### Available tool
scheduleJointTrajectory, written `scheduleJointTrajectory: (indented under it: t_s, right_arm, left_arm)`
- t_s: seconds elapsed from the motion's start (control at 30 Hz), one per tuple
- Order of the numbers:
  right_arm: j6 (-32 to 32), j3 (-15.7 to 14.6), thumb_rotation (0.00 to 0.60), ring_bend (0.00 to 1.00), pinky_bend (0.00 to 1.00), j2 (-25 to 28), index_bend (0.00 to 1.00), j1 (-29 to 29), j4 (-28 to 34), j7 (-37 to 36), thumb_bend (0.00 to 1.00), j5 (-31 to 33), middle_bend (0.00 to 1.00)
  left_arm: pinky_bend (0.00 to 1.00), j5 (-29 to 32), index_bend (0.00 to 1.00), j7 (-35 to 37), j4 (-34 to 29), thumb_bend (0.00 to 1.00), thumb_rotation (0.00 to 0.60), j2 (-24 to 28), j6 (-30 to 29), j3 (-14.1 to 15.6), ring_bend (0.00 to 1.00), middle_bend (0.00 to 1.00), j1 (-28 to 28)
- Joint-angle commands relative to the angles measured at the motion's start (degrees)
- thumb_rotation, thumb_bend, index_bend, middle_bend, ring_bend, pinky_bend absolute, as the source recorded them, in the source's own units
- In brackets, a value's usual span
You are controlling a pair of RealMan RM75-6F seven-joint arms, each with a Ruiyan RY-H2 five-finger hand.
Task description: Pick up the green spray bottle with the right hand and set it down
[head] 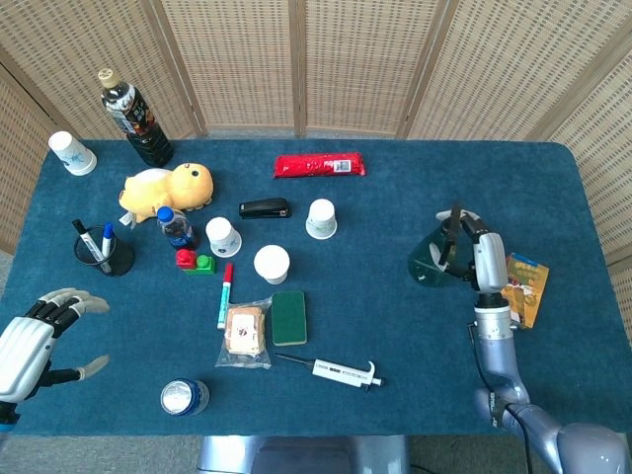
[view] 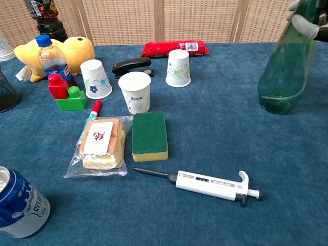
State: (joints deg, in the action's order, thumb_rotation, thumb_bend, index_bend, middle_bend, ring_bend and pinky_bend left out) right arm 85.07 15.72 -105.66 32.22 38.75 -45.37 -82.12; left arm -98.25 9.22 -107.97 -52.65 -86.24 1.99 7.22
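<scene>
The right hand (head: 481, 259) grips the green spray bottle (view: 285, 72) near its top, with fingers (view: 302, 23) curled across the upper neck while the wide base hangs below them, at the right side of the blue table (head: 395, 336). Whether the base touches the cloth cannot be told. The left hand (head: 30, 346) holds nothing, its fingers spread apart at the table's near left corner.
</scene>
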Motion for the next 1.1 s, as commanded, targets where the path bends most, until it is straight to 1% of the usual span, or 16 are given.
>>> scheduleJointTrajectory:
  t_s: [0.03, 0.1, 0.23, 0.33, 0.67, 1.1]
  right_arm:
    - [-0.2, -0.1, 0.344, 0.29, 0.35, 0.2, 0.32, 0.0, 0.2, 0.1, 0.4, -0.1, 0.38]
    - [-0.4, -0.2, 0.308, 0.28, 0.33, 0.4, 0.31, -0.1, 0.4, 0.2, 0.4, -0.1, 0.37]
    - [-0.8, -0.4, 0.268, 0.27, 0.31, 0.9, 0.3, -0.1, 0.9, 0.3, 0.41, -0.2, 0.36]
    - [-0.9, -0.5, 0.227, 0.27, 0.29, 1.1, 0.29, -0.1, 1.0, 0.5, 0.41, -0.3, 0.36]
    - [-2.5, -0.9, 0.159, 0.24, 0.24, 1.4, 0.25, -0.2, 0.7, 0.7, 0.43, -0.1, 0.34]
    - [-3.8, -1.2, 0.151, 0.23, 0.22, 1.1, 0.24, -0.8, -2.7, -1.4, 0.44, 0.5, 0.34]
  left_arm:
    - [0.21, 0.0, 0.32, 0.1, 0.1, 0.18, 0.6, 0.0, 0.0, 0.0, 0.27, 0.35, 0.0]
    - [0.21, -0.1, 0.32, 0.2, 0.1, 0.18, 0.6, 0.0, -0.1, 0.0, 0.27, 0.35, 0.0]
    - [0.21, -0.2, 0.32, 0.2, 0.2, 0.18, 0.6, -0.1, -0.1, 0.0, 0.27, 0.35, 0.1]
    - [0.21, -0.2, 0.32, 0.2, 0.2, 0.18, 0.6, -0.1, 0.0, 0.0, 0.27, 0.35, 0.1]
    - [0.21, -0.3, 0.32, 0.2, 0.1, 0.18, 0.6, -0.1, -0.2, -0.1, 0.27, 0.35, 0.1]
    - [0.21, -0.3, 0.32, -0.2, -0.3, 0.18, 0.6, 0.0, 0.1, -0.1, 0.27, 0.35, 0.3]
